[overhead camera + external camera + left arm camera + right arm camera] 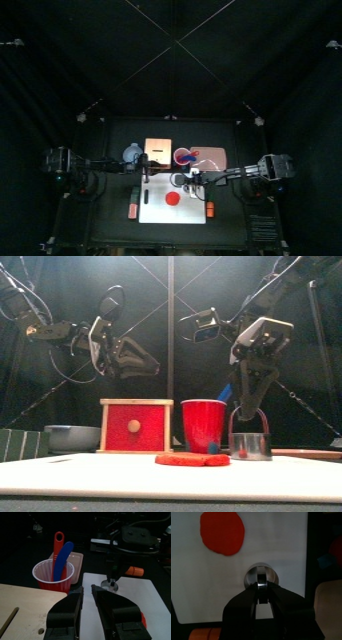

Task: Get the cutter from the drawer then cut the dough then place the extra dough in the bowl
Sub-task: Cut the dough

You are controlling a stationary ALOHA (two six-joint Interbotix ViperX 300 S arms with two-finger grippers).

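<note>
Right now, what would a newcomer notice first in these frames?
First, the right gripper, its jaws shut on the wire handle of the metal cutter, which is on or just over the white board, to the right of the red dough. Behind them, a wooden box with a red drawer front and a red cup stand side by side. The left gripper hangs raised on the left.

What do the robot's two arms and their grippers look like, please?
The left arm and the right arm are black and jointed, with thin black cables looping beside them. The left gripper has two broad black jaws narrowing toward the tips; the right gripper has matching jaws under a silvery cross-plate.
</note>
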